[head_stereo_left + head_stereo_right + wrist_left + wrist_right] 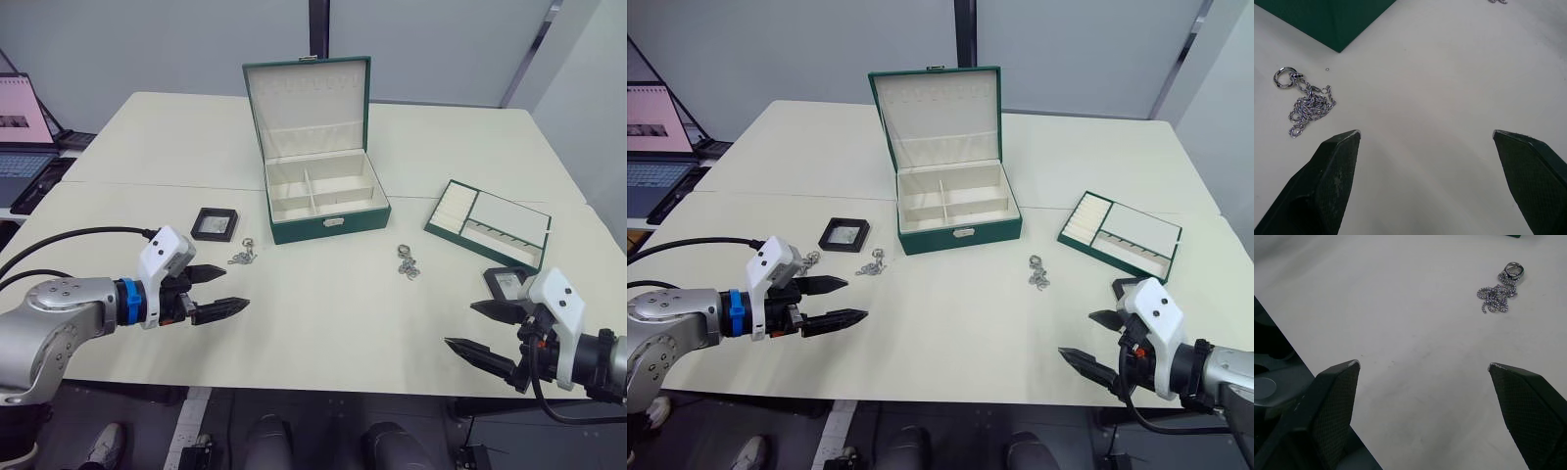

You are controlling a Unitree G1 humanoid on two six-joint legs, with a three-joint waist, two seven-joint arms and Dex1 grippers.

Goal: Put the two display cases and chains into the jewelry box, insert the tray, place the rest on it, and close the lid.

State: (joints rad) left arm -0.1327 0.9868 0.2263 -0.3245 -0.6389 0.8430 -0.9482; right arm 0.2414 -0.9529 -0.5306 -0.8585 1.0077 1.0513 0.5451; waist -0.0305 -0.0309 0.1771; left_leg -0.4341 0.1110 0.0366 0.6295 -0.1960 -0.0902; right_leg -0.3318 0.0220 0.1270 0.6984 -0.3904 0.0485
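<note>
The box (323,201) sits at upper centre of the head views, on the cream table (323,323), its divided cream compartments bare. Its lid (309,103) stands open and upright behind it, lining facing forward. The tray (488,223) lies apart from the box at centre right, tilted, with its ring slots along its left and lower parts.

One case (215,223) lies left of the box's front corner. Just below and right of it is a small chain (242,256), between the case and the box front. A second chain (407,262) lies right of centre, below the box and left of the tray. The other case (506,281) shows at lower right, partly hidden behind the right gripper.

The left gripper (223,291) hovers at lower left, fingers spread wide and holding nothing, pointing toward the first chain. The right gripper (482,330) hovers at lower right near the table's front edge, fingers also spread and bare.

A laptop (22,137) stands at the far left edge.
</note>
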